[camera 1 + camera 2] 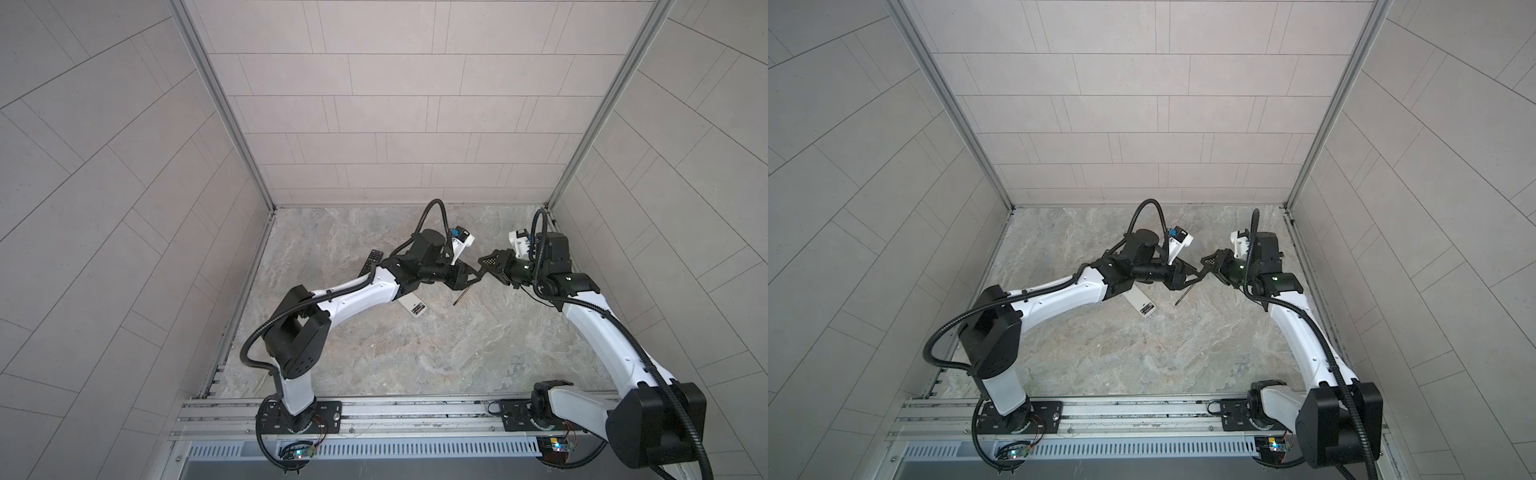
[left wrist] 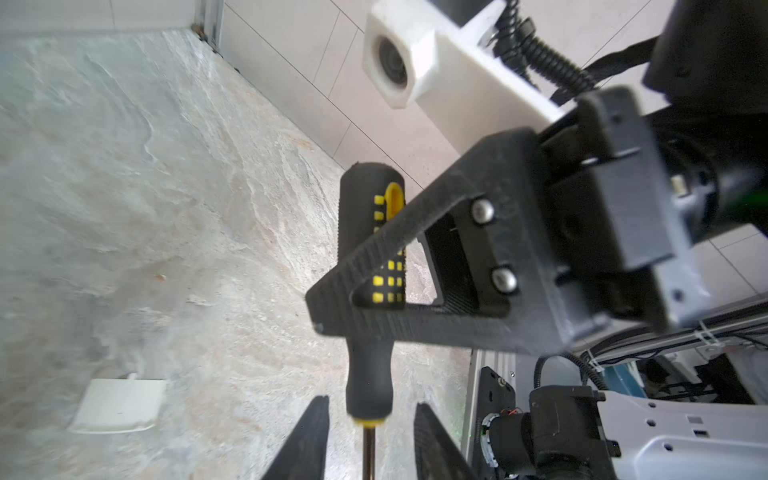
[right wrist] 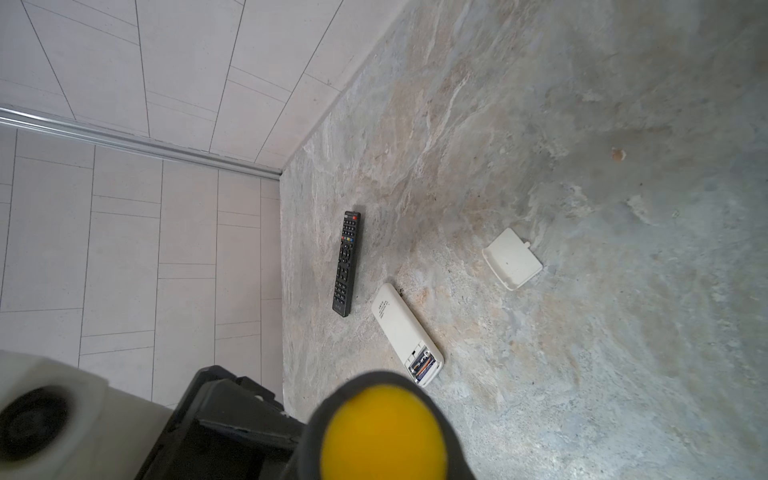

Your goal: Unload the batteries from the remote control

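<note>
Handing over the screwdriver (image 2: 368, 374) seemed the step: right gripper (image 2: 349, 266) clamped its handle, left gripper (image 2: 371, 402) gaped clear of it. The batteries (image 3: 424, 365) sat in the white remote's (image 3: 399, 324) open bay; the next move needed levering them out.

One black remote (image 3: 346, 264), one white remote (image 3: 401, 328), two batteries (image 3: 424, 362), one white cover (image 3: 512, 258) and one screwdriver (image 2: 368, 374)
</note>
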Tool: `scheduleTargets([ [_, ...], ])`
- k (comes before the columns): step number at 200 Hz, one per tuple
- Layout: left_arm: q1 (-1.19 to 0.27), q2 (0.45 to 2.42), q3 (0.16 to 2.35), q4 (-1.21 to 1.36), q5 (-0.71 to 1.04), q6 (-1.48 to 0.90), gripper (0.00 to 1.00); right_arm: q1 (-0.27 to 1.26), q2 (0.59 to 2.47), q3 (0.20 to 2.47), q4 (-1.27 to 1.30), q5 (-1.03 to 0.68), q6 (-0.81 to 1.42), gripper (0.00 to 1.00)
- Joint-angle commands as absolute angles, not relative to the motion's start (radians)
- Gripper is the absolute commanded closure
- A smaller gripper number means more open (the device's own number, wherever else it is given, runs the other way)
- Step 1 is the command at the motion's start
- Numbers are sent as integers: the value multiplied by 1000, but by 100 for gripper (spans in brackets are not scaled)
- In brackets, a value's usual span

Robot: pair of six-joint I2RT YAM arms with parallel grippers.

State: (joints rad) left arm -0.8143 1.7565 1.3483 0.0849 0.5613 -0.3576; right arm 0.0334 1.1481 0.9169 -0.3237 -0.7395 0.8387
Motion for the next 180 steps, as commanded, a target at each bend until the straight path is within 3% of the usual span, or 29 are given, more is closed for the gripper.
scheduleTargets([
  [1, -780, 1654, 1303, 34, 488, -319, 55, 32, 1116, 903, -219, -716, 843, 84],
  [42, -781, 1606, 1314, -123, 443, -245, 49, 61, 1093, 878, -143, -663, 846, 84],
  [53, -793, 1610, 1321, -120, 449, -246, 43, 75, 1097, 882, -128, -663, 845, 84],
  [86, -843, 1672, 1385, -107, 462, -221, 42, 131, 1120, 915, -139, -652, 836, 84],
  [149, -890, 1768, 1452, -90, 386, -193, 47, 161, 1115, 925, -140, -646, 854, 84],
  [180, -894, 1787, 1466, -79, 396, -193, 64, 168, 1120, 925, -144, -652, 857, 84],
])
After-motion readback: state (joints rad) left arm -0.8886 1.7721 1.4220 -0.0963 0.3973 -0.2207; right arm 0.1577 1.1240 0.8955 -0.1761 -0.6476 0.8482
